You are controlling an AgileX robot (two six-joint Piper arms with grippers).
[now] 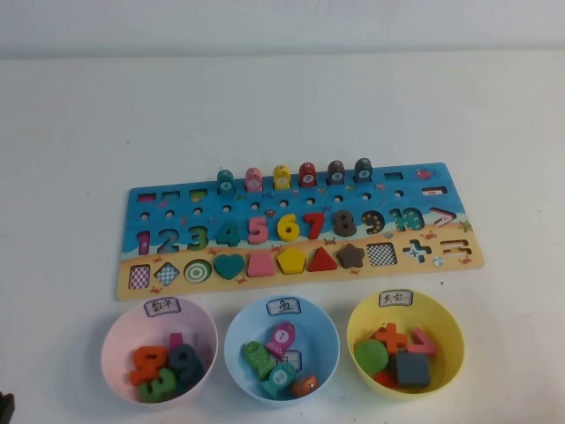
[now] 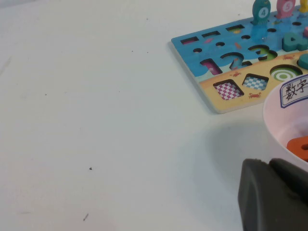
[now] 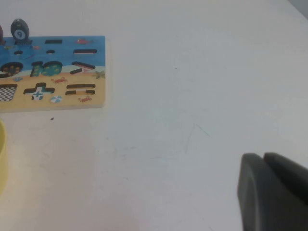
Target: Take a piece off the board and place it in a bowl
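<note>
A: Why is everything lined up this way?

B: It reads as a sorting layout — the board [image 1: 300,231] lies across the middle of the high view on the white worktop [image 1: 79,132], with three bowls in a row just below it. The light blue bowl [image 1: 235,340] sits in the centre, lower down, and already holds fish-shaped pegs.

A: And the piece?

B: The teal piece [image 1: 226,181] stands upright at the left end of the peg row along the board's upper edge — rounded, with a white numbered dot.

A: The arms?

B: Both look parked. The left gripper [image 2: 274,195] is at the lower right of its wrist view beside the pink bowl [image 2: 281,130]; the right gripper [image 3: 272,192] hangs over bare worktop. Fingers pressed together on both, holding nothing.
</note>
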